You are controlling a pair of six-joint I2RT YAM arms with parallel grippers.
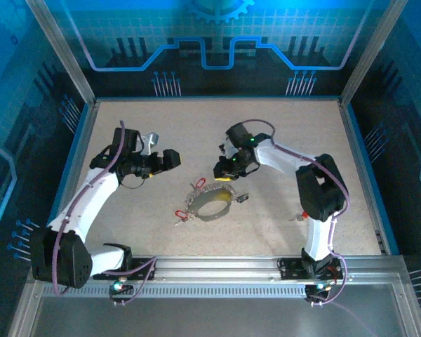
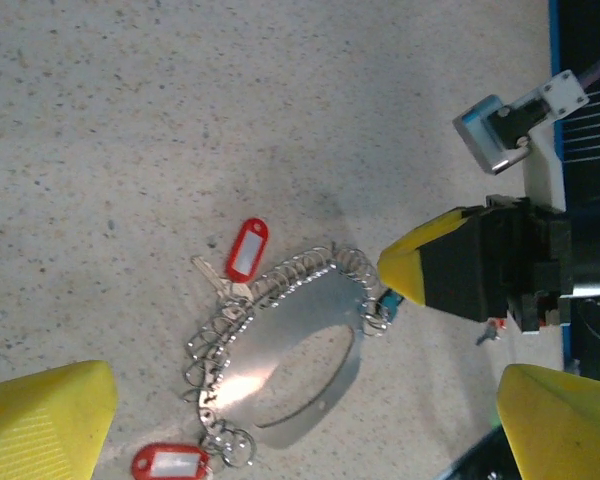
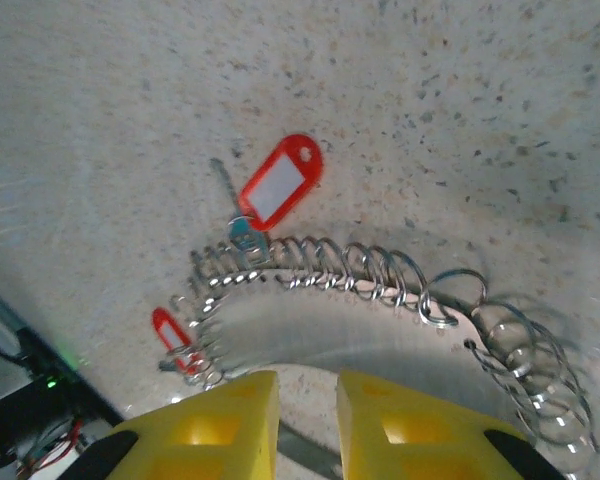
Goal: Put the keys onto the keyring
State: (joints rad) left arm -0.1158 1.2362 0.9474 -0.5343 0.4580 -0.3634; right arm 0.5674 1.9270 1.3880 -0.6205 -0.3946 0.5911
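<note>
Top external view: the keyring (image 1: 210, 205) is seen lying on the speckled table (image 1: 126, 126) just below the middle of the frame, with the keys (image 1: 181, 215) marked by red tags at its lower left and upper left edges. The right gripper (image 1: 224, 175) is set just above the ring's upper right. The left gripper (image 1: 170, 160) is held left of centre, apart from the ring. Left wrist view: the left gripper's yellow fingertips (image 2: 40, 420) are spread to the two lower corners, jaws wide open. Between them the keyring (image 2: 310, 320) is shown as a flat metal band lined with small split rings. One red tag (image 2: 246, 250) lies at its upper left and another at the bottom edge, and a yellow fingertip of the right gripper (image 2: 415, 265) is placed at the ring's right edge. Right wrist view: the right gripper (image 3: 308, 400) is seen at the bottom with its fingers drawn almost together over the band (image 3: 320, 335). The band is not clamped.
</note>
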